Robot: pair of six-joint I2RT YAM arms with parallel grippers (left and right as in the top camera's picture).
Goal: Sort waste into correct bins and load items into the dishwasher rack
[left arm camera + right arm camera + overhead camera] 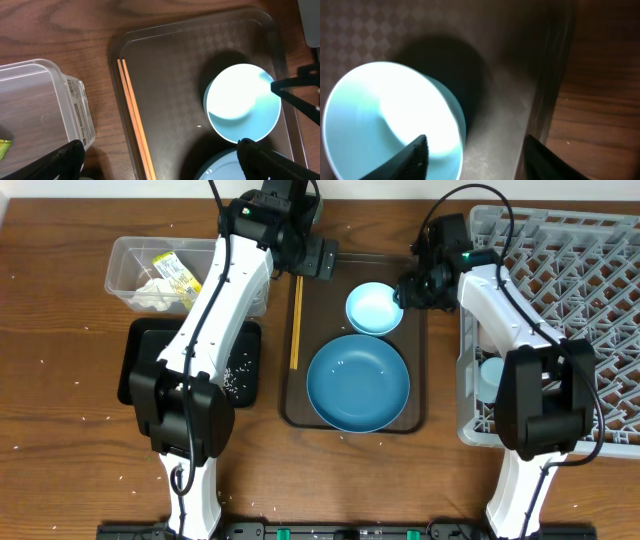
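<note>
On the brown serving tray [420,395] lie a small light-blue bowl [373,308], a large blue dish [357,383] and wooden chopsticks [296,320]. My right gripper [405,292] stands open astride the bowl's right rim. In the right wrist view one finger [410,157] is over the inside of the bowl [385,110] and the other [545,160] is outside it, by the tray's edge. My left gripper [315,255] hangs wide open above the tray's top left, holding nothing. The chopsticks [135,120] lie below, between its fingers [55,162].
The grey dishwasher rack [560,270] stands at the right with a light-blue cup [490,375] in it. At the left are the clear tub [125,265], holding a yellow-green wrapper [172,270] and tissue, and the black tray [140,365] with rice. Rice grains dot the table.
</note>
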